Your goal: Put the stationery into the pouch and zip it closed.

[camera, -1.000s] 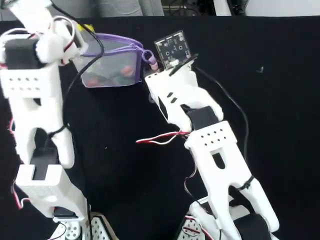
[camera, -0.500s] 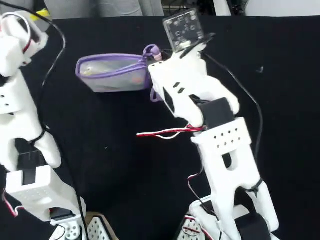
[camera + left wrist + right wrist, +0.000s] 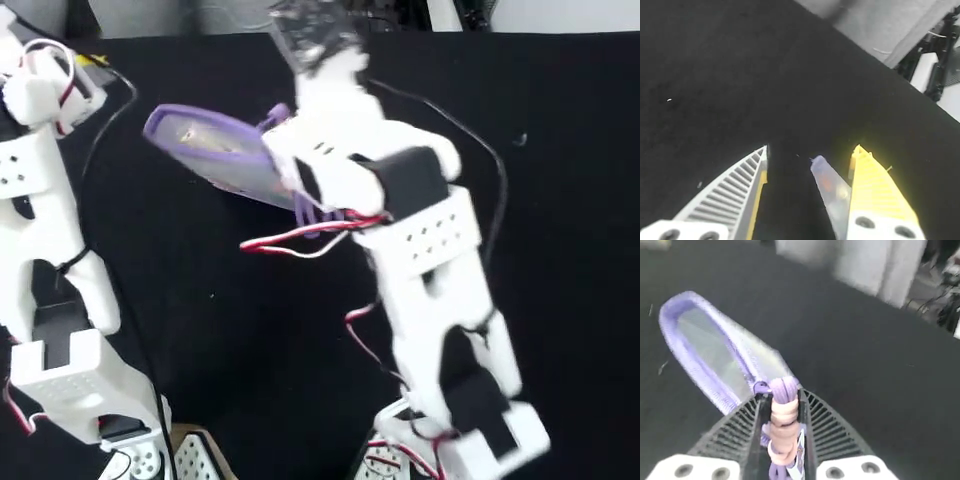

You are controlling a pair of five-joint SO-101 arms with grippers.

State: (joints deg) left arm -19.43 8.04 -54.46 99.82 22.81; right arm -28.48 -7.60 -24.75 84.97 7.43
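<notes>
The pouch [image 3: 215,150] is translucent with a purple rim. It hangs tilted from one end over the black table [image 3: 560,150]. My right gripper [image 3: 285,165] is shut on the purple pull loop [image 3: 784,390] and its pink beads at the pouch's end; the pouch [image 3: 705,345] stretches away from the jaws. Its contents show as faint shapes that I cannot make out. My left gripper [image 3: 85,65] stands open at the far left, apart from the pouch. Between its grey and yellow fingers [image 3: 875,195] one corner of the pouch [image 3: 832,192] shows, untouched.
Red and white wires [image 3: 300,240] and purple cords dangle from the right arm. The left arm's white body [image 3: 50,300] rises along the table's left side. Behind the table's far edge are pale fabric and dark equipment [image 3: 940,55].
My left gripper drew back to the left. The right arm swung up and left, and the pouch now hangs tilted from it.
</notes>
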